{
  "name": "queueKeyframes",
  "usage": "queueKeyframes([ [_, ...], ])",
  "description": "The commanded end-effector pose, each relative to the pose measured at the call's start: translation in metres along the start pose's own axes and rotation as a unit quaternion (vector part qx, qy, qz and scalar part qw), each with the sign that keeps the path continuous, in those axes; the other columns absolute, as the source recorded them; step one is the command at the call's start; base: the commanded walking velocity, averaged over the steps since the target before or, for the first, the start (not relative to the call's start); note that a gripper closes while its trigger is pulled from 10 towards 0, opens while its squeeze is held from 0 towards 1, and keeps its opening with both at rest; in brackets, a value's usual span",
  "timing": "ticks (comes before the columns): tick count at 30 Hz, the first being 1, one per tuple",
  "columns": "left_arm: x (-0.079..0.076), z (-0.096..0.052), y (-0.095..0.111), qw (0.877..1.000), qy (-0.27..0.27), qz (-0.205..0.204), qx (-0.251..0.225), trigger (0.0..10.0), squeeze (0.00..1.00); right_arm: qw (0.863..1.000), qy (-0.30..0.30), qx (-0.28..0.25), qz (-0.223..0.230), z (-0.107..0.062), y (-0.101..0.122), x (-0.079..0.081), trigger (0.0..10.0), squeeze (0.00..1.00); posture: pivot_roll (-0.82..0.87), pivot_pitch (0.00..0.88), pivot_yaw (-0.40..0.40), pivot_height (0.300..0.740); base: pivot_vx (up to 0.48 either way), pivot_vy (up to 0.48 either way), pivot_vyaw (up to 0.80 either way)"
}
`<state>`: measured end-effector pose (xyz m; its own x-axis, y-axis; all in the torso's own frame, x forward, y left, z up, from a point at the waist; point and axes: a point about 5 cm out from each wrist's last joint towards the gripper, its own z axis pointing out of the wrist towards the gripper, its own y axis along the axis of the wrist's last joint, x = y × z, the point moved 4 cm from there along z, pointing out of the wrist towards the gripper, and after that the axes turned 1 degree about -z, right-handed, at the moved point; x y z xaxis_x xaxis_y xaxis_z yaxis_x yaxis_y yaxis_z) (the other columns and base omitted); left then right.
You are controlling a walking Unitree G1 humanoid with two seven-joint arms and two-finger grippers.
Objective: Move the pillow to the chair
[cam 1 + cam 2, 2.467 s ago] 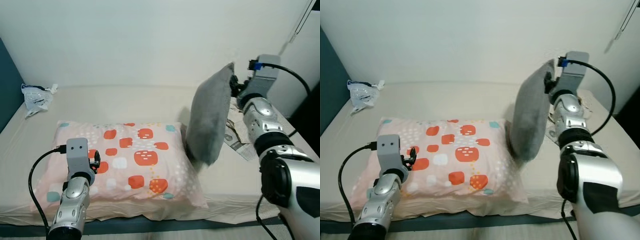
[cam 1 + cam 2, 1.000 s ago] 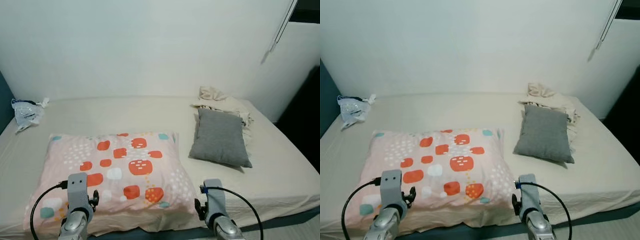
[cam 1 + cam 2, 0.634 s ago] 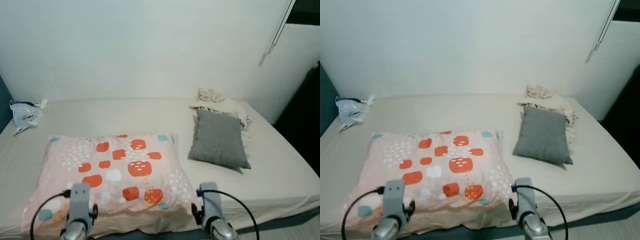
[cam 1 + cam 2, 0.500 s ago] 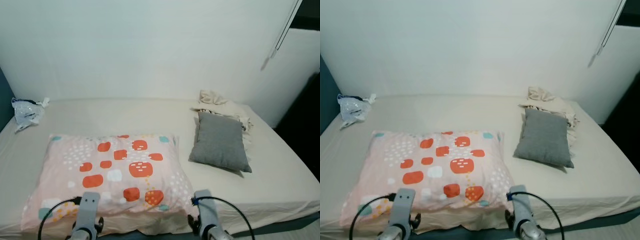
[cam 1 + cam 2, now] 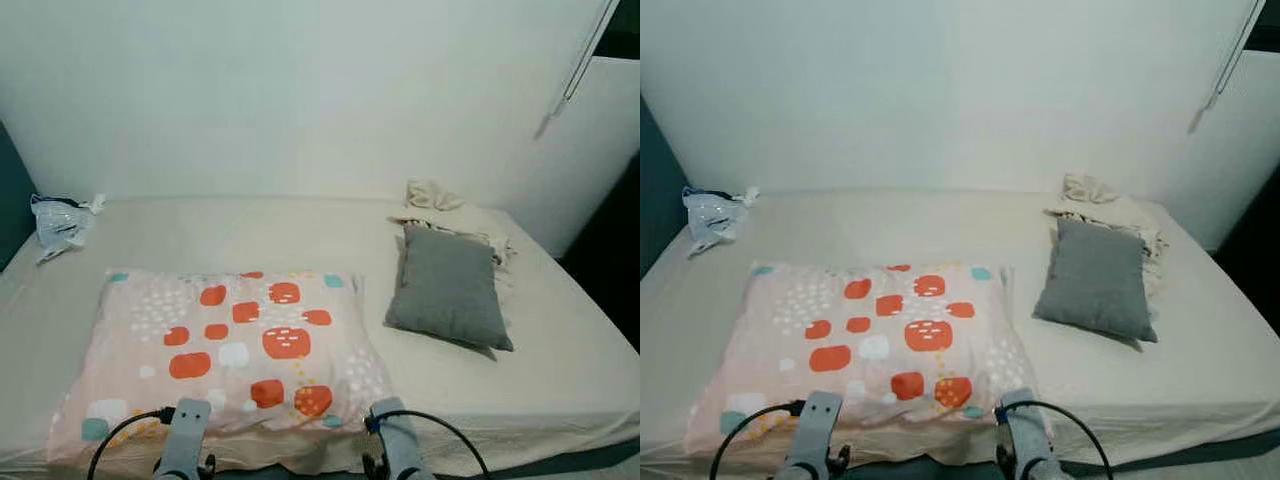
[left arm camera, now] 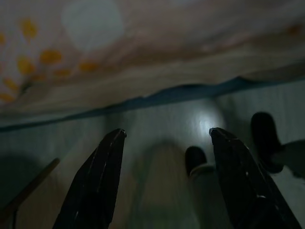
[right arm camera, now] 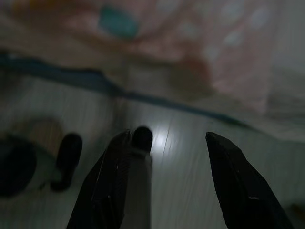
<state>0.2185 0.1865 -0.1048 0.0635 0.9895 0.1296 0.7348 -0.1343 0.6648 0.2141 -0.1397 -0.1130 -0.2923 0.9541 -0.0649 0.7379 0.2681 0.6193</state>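
A small grey pillow (image 5: pixel 448 290) lies flat on the right side of the bed, apart from both grippers. A large pink pillow (image 5: pixel 225 350) with orange and white squares lies at the front left. Both arms hang low at the bed's front edge, with their wrist housings (image 5: pixel 185 420) (image 5: pixel 388 418) just in view. The left gripper (image 6: pixel 167 131) is open with nothing between its fingers, pointing at the floor below the pink pillow's edge. The right gripper (image 7: pixel 168 135) is open too, also over the floor by the bed's edge.
The beige bed (image 5: pixel 300 225) runs wall to wall. A crumpled beige cloth (image 5: pixel 448 208) lies behind the grey pillow, and a plastic bag (image 5: pixel 58 220) sits at the back left. A cord (image 5: pixel 578 70) hangs at the right wall. Dark feet (image 6: pixel 264 138) stand on the pale floor.
The right gripper held the grey pillow upright 2.5 s ago; it now lies flat on the bed. Both arms have dropped to the bed's front edge and the camera view has pulled back.
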Motion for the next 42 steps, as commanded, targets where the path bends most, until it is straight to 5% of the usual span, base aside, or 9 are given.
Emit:
queueKeyframes([
  [1, 0.001, -0.002, -0.008, 1.0, 0.0, 0.016, 0.01, 10.0, 0.0, 1.0, 0.003, 0.018, -0.016, -0.001, -0.009, 0.001, 10.0, 0.0, 0.01, 0.0, -0.06, 0.74, 0.0, 0.0, 0.0],
  [28, -0.002, -0.003, -0.01, 1.0, 0.004, -0.027, 0.002, 10.0, 0.0, 1.0, 0.005, 0.028, -0.012, -0.003, -0.015, 0.0, 10.0, 0.0, 0.03, 0.0, -0.097, 0.74, 0.0, 0.0, 0.0],
  [37, -0.037, -0.007, -0.001, 0.989, -0.124, -0.073, -0.032, 10.0, 0.0, 0.997, 0.067, 0.008, 0.032, -0.004, -0.013, 0.013, 10.0, 0.0, 0.05, 0.0, -0.109, 0.74, 0.0, 0.0, 0.0],
  [42, -0.043, -0.009, -0.003, 0.984, -0.139, -0.103, -0.034, 10.0, 0.0, 0.996, 0.083, 0.008, 0.039, -0.005, -0.014, 0.016, 10.0, 0.0, 0.06, 0.0, -0.116, 0.74, 0.0, 0.0, 0.0],
])
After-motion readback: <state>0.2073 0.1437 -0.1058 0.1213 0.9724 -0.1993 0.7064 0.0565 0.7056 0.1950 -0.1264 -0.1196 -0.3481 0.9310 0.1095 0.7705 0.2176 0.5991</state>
